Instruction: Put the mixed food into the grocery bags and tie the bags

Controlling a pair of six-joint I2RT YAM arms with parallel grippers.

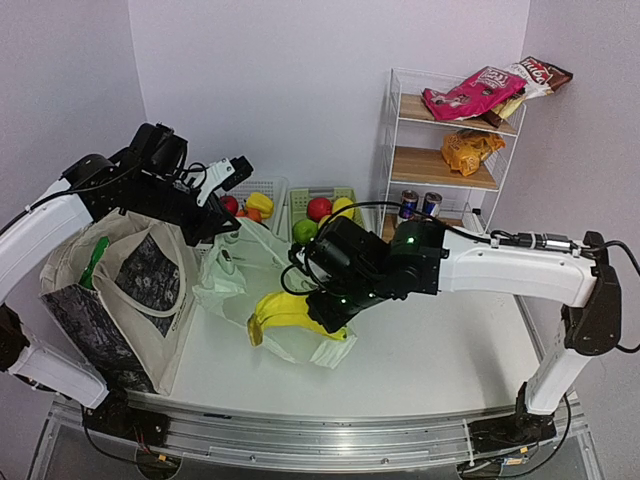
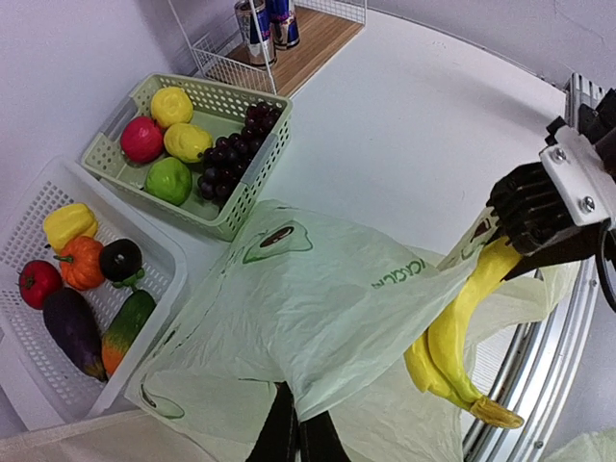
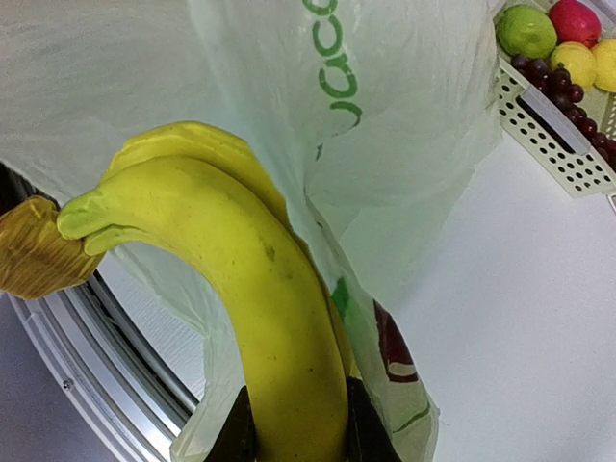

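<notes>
Bananas (image 1: 283,312) pinched in right claw (image 3: 294,438), against bag (image 2: 318,308) (left claw (image 2: 296,438) pinches it); miss mouth and you tear film.

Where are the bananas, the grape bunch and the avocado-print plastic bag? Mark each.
bananas (image 3: 265,289): right wrist view, mid-curve of the front banana.
grape bunch (image 2: 234,156): left wrist view, centre of the cluster.
plastic bag (image 2: 318,308): left wrist view, its draped top panel.

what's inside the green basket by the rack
The green basket holds a dark grape bunch, a red fruit, two yellow fruits and a green fruit. Anything beneath them is covered.
</notes>
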